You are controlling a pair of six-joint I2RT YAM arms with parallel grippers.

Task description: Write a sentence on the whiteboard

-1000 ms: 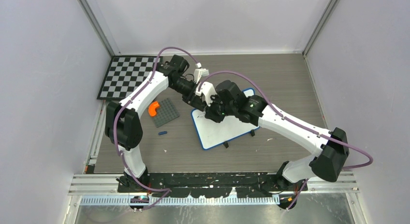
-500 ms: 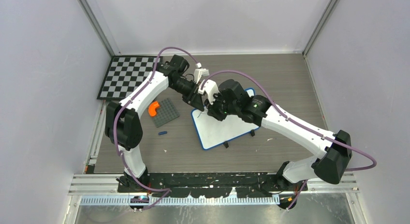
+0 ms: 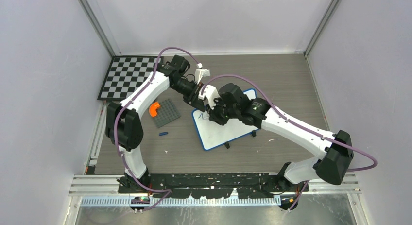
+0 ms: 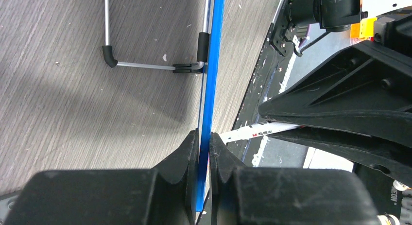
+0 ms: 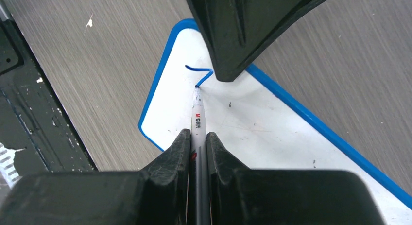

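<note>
The left gripper [image 4: 204, 137], clamped on the whiteboard's [image 3: 223, 130] blue edge, and the right gripper [image 5: 197, 137], pinching a marker [image 5: 197, 113] against its face, crowded its far left corner, a grey plate [image 3: 167, 113] and small blue piece [image 3: 163, 133] lay just left, and bare table [image 3: 291, 84] lay open to the right.

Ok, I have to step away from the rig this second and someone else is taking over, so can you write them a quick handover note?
Left gripper: shut on the rounded blue frame of the small rectangular white whiteboard.
Right gripper: shut on a slim white marker pen, with its tip touching the board near one corner.
The board sits mid-table between the two arms.
Done: the sentence has only its first short blue stroke.
Left: nearly all of the writing. The rest of the white surface is bare.
</note>
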